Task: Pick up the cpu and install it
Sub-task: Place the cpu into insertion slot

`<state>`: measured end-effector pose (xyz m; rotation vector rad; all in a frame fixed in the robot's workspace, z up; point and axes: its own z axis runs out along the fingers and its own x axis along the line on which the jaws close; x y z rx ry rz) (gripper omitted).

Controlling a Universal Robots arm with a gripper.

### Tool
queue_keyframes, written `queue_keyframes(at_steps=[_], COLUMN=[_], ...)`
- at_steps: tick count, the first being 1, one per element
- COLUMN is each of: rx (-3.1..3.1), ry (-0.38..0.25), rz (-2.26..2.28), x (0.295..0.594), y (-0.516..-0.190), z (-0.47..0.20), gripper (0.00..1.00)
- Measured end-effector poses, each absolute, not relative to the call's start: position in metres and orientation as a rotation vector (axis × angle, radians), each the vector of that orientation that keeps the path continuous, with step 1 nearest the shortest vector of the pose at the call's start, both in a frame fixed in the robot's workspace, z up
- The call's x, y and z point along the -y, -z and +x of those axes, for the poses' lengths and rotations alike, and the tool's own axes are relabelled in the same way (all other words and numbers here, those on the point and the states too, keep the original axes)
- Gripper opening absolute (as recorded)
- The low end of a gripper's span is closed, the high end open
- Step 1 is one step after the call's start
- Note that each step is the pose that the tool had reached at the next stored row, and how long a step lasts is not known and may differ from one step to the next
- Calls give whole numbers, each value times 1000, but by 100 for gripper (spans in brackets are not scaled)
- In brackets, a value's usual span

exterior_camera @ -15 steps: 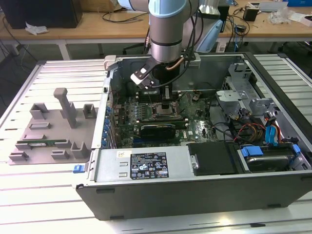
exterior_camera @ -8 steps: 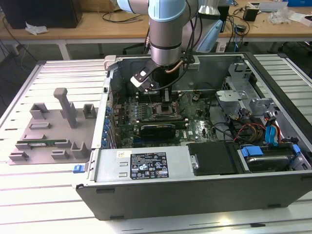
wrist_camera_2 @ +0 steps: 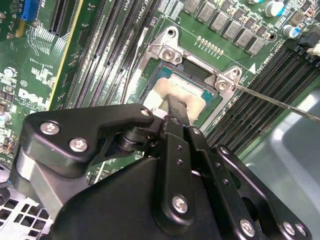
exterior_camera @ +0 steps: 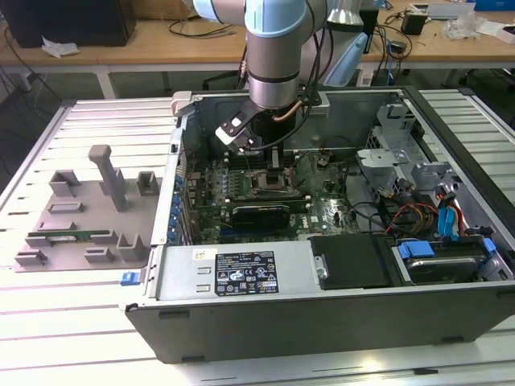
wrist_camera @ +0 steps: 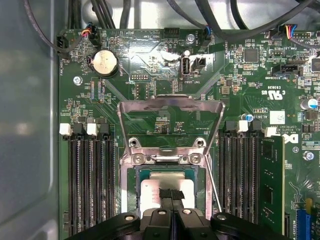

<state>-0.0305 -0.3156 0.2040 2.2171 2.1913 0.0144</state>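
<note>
A white slatted metal table (exterior_camera: 80,322) in a workshop with wooden desks (exterior_camera: 161,40) behind carries an open grey steel computer case (exterior_camera: 322,322), and a matte grey moulded fixture tray (exterior_camera: 72,217) lies at the exterior view's left. Inside, the glossy green motherboard (wrist_camera: 150,80) holds long black memory slots (wrist_camera: 90,180) on both sides of a bright metal socket frame (wrist_camera: 131,165) whose load plate (wrist_camera: 170,102) is hinged up. The cpu (wrist_camera: 150,187), flat and square with a silvery top, lies in that socket, and the black gripper (wrist_camera: 171,192) has its fingers drawn together, tips at the chip's top.
</note>
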Motion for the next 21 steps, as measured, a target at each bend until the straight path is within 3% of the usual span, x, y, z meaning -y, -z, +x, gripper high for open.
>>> queue_keyframes(at_steps=[10,21], rx=[-2192,-2190], ry=[-19,-16], rz=[2218,2216], x=[315,315], y=[-206,-259], z=[-30,-30], gripper=[11,11])
